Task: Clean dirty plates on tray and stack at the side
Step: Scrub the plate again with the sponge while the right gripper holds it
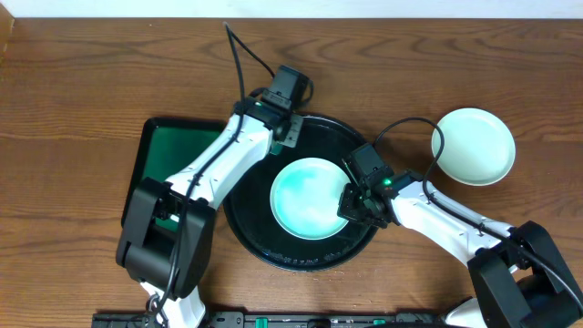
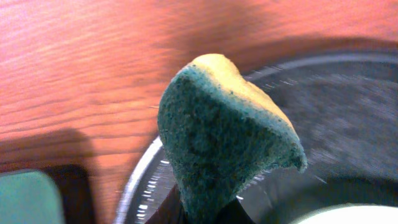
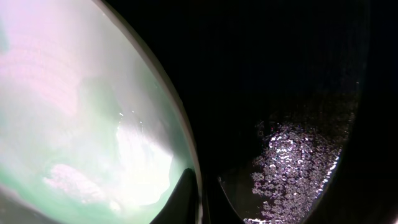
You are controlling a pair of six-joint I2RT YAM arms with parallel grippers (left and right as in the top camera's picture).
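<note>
Now, from overhead, a teal-smeared plate [image 1: 310, 198] is seen lying in the middle of the black tray [image 1: 244, 228]. Its right edge is met by the right gripper [image 1: 351, 202], the left gripper [image 1: 284, 137] is held over the tray's far rim, a second plate [image 1: 474, 146] is set on the table [image 1: 82, 73] to the right, and a green tray [image 1: 168, 155] lies at the left. On the left wrist view, a green-and-yellow sponge [image 2: 224, 143] is clamped upright in the left gripper above the tray's rim. On the right wrist view, the smeared plate's rim is pinched by the right gripper, one finger inside and one outside, over the glistening tray floor.
</note>
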